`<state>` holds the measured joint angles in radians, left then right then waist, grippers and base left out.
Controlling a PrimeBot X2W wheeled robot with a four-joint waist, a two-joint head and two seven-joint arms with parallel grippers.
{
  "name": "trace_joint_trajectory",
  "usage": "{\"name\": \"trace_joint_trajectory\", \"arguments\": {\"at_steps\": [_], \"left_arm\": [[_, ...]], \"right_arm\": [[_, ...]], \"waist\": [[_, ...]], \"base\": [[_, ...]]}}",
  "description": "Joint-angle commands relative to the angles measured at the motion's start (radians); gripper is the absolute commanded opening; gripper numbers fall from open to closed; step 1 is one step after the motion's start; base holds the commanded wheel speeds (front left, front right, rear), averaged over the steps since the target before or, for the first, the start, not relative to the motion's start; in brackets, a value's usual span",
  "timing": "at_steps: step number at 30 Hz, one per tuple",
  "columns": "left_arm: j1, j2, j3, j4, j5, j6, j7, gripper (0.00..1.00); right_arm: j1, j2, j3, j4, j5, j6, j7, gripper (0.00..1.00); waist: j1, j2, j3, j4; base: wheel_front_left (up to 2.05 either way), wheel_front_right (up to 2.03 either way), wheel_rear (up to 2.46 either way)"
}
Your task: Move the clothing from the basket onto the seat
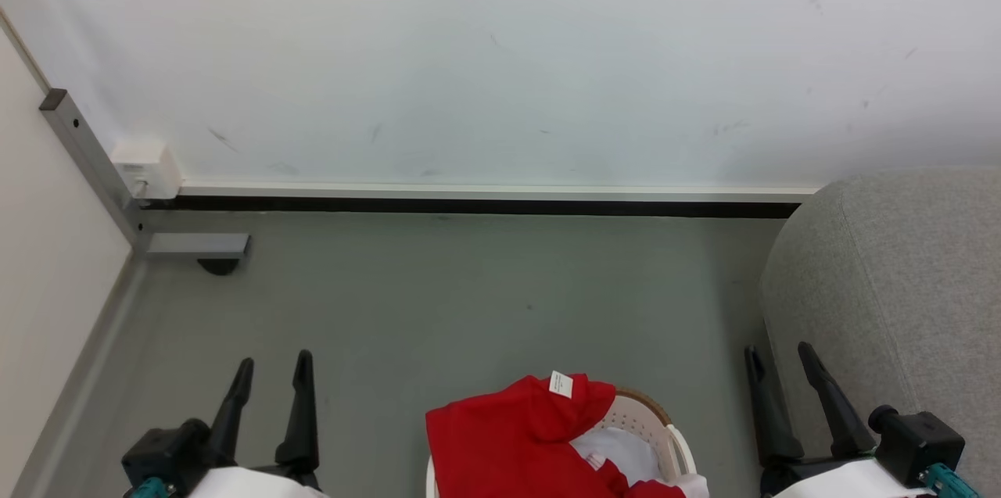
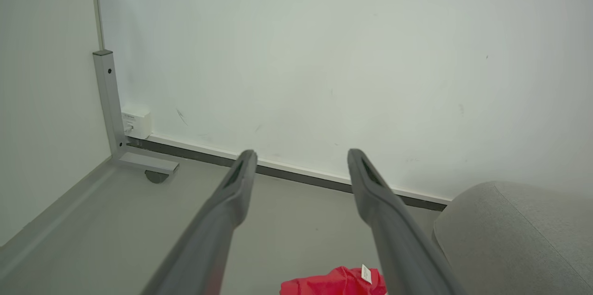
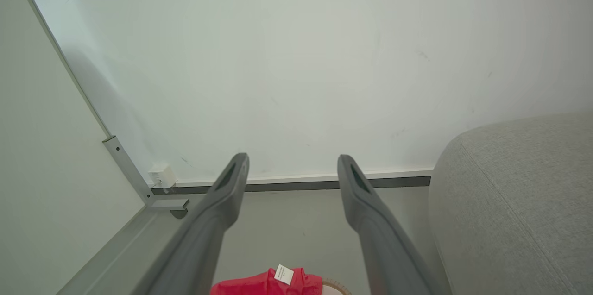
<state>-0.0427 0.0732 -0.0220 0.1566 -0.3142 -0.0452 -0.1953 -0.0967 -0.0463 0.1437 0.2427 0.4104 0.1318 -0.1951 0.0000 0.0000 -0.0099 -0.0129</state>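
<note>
Hovering with left claw (image 1: 275,359) and right claw (image 1: 778,348) both spread wide and empty either side of the basket (image 1: 677,439), shirt (image 1: 508,443) heaped inside and draped over its rim, probably poised for a reach-in, sofa (image 1: 884,287) close by on the right.

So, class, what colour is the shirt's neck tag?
White; the tag on the red shirt shows best in the head view.
</note>
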Motion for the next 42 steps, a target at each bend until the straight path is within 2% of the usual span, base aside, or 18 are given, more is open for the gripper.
{"name": "trace_joint_trajectory", "arguments": {"at_steps": [1,33,42], "left_arm": [[0.000,0.002,0.002,-0.010,0.033,-0.003,-0.010,1.00],[0.012,-0.009,0.000,-0.018,0.295,-0.026,-0.071,1.00],[0.013,-0.012,0.008,-0.020,0.284,-0.026,-0.070,1.00]], "right_arm": [[-0.012,-0.005,0.004,-0.009,-0.027,-0.002,-0.010,1.00],[-0.019,-0.006,0.044,-0.006,-0.238,-0.002,-0.072,1.00],[-0.024,-0.006,0.037,-0.009,-0.241,-0.002,-0.069,1.00]], "waist": [[0.0000,0.0000,-0.001,0.000],[0.0000,0.0000,-0.009,-0.020],[0.0000,0.0000,-0.005,-0.031]], "base": [[0.00,0.00,0.00],[0.00,0.00,0.00],[0.00,0.00,0.00]]}}
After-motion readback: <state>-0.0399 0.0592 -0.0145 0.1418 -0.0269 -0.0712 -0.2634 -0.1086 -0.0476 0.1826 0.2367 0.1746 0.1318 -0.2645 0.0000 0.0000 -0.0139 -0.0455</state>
